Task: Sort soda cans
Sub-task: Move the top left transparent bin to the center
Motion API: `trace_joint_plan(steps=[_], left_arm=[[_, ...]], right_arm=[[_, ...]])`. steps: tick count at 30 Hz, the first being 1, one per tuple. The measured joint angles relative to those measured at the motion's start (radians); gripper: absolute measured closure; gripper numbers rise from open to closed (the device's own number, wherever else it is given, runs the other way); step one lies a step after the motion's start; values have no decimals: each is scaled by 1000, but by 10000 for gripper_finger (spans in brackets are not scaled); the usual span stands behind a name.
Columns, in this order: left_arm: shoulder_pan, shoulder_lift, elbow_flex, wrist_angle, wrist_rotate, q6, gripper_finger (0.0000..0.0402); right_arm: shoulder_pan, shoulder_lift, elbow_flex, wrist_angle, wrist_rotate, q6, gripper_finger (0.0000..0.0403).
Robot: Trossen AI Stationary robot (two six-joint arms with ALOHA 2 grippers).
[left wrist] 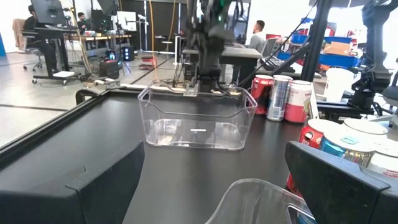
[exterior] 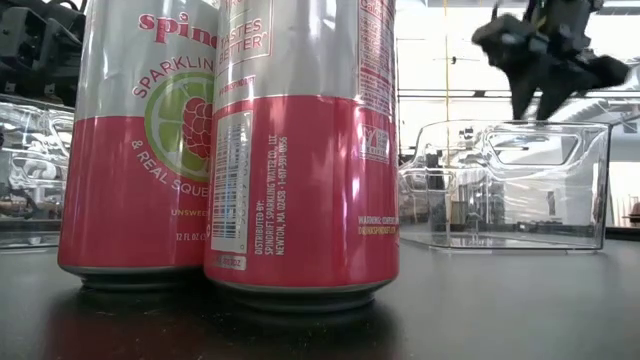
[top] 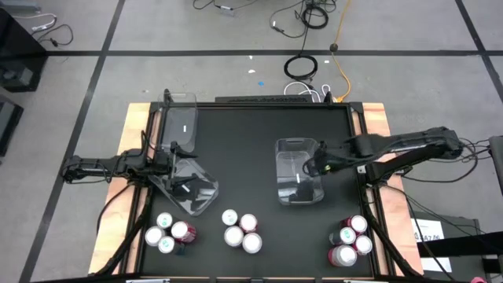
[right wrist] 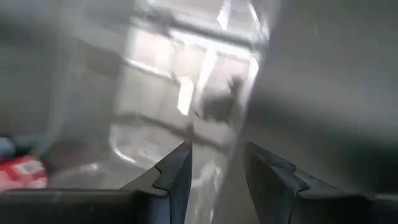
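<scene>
Three clear plastic bins are set out on the black table (top: 251,157), apparently as sorting receptacles: one at the far left (top: 179,119), a second lying askew beside the left gripper (top: 191,185), and a third right of centre (top: 299,169). No can is seen inside any of them, so the sorting is judged barely begun. The soda cans stand upright along the near edge in three clusters: a left group (top: 170,233), a middle group (top: 240,229) and a right group (top: 350,239), with teal-blue and red sides mixed, which is why separating is required. In the low view, two pink-and-silver Spindrift cans (exterior: 230,140) are seen touching, close to the lens. The right gripper (top: 317,163) is positioned at the right wall of the centre-right bin; in its wrist view the jaws are seen parted narrowly with the clear wall between them, seemingly to shift or release that bin. The left gripper (top: 167,161) is held beside the askew bin, jaws spread wide and holding nothing.
</scene>
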Motion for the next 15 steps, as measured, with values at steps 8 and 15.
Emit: trace_joint_plan(steps=[8, 15], left_arm=[[0, 0, 0, 0, 0, 0, 4], [0, 0, 0, 0, 0, 0, 4]], right_arm=[[2, -52, 19, 15, 199, -325, 270], [3, -46, 19, 30, 197, -541, 270]])
